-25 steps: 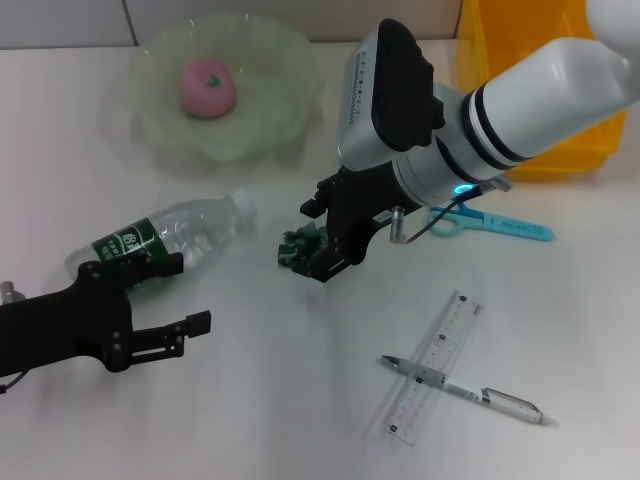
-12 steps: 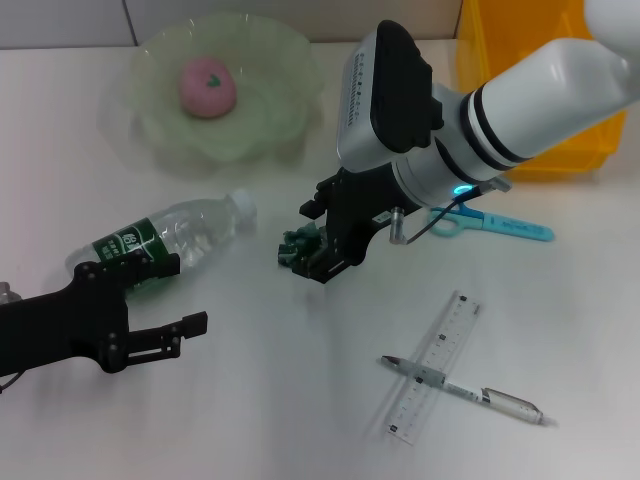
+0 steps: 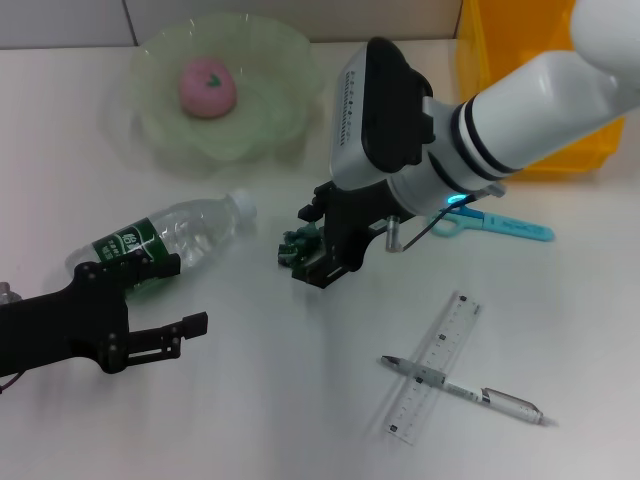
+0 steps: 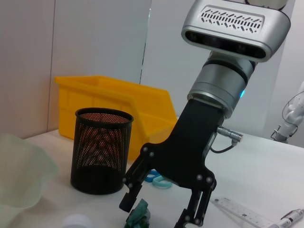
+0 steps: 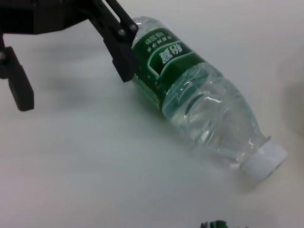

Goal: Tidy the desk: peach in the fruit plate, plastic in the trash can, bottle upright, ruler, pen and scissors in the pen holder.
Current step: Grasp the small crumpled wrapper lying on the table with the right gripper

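The pink peach (image 3: 207, 87) lies in the green fruit plate (image 3: 268, 118). On its side, cap towards the plate, lies the clear bottle (image 3: 165, 240) (image 5: 199, 99). My left gripper (image 3: 188, 293) (image 5: 76, 85) is open at the bottle's label end, one finger above it. Low over the table, my right gripper (image 3: 315, 255) (image 4: 156, 213) stands open astride the crumpled green plastic (image 3: 298, 245) (image 4: 137, 213). The blue scissors (image 3: 490, 222), clear ruler (image 3: 435, 365) and pen (image 3: 465, 392) lie to the right. A black mesh pen holder (image 4: 102, 149) shows in the left wrist view.
A yellow bin (image 3: 530, 60) (image 4: 114, 99) stands at the back right, behind the pen holder. The pen lies across the ruler's middle. In the head view my right arm hides the pen holder.
My right gripper has shifted slightly lower over the green plastic. The left gripper has barely moved.
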### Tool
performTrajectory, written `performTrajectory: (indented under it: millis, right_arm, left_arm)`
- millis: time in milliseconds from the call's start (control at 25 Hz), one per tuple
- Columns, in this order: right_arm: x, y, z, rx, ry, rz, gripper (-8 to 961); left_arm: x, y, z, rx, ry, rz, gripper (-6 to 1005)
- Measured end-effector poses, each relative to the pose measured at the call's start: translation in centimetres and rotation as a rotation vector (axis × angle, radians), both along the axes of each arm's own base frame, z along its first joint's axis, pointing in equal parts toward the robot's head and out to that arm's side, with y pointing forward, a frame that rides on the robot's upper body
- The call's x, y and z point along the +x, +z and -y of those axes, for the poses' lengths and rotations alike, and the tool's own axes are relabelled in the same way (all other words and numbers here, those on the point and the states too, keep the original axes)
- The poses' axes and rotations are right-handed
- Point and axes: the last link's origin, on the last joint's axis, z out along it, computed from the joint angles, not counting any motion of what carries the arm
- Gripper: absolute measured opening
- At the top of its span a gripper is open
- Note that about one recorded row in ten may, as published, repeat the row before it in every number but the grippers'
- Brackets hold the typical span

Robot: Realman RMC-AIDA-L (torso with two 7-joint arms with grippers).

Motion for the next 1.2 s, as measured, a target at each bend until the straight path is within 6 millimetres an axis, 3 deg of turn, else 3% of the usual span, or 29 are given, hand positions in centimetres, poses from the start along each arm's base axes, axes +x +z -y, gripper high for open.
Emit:
performTrajectory:
  millis: [1200]
  right_arm:
    - [0.56,-0.57,-0.26,0.035,-0.06,-0.035,782]
  left_arm:
    - [0.04,-0.04,-0.04,0.001,-0.001,0.0,807]
